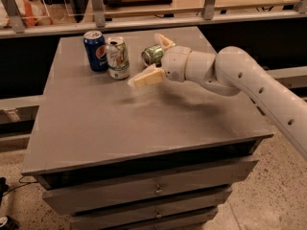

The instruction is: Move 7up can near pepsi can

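Note:
The pale 7up can [118, 57] stands upright at the back left of the grey table [120, 123], right beside the dark blue pepsi can [96, 51], which stands to its left. My gripper [154, 57] hovers just right of the 7up can, open and empty. One cream finger [146, 77] points toward the front left, and the other finger [164, 40] points toward the back. Neither finger touches the 7up can.
A shiny green can [152, 54] lies on its side between my fingers, just behind the wrist. My white arm [249, 83] reaches in from the right. A railing and a glass panel run behind the table. Drawers sit under the tabletop.

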`<state>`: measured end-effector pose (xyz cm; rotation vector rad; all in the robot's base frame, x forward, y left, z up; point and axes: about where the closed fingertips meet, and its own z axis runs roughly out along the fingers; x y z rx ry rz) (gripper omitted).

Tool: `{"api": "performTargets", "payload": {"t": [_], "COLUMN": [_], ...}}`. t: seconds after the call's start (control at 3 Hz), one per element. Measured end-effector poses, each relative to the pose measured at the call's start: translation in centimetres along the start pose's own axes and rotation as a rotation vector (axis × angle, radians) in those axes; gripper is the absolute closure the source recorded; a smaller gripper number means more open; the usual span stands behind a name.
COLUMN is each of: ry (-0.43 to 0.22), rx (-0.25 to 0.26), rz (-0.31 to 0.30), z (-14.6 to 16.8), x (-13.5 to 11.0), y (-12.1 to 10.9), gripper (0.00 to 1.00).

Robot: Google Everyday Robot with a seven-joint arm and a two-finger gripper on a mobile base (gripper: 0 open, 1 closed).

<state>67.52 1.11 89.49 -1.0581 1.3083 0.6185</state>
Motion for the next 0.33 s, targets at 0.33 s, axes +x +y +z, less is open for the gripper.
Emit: {"api": "performTargets", "payload": {"t": [0.33], "ry": [0.000], "rx": [0.000], "rz": [0.000], "z": [0.03], "x": [-0.01], "y": [0.01], "gripper": [0.00]}}
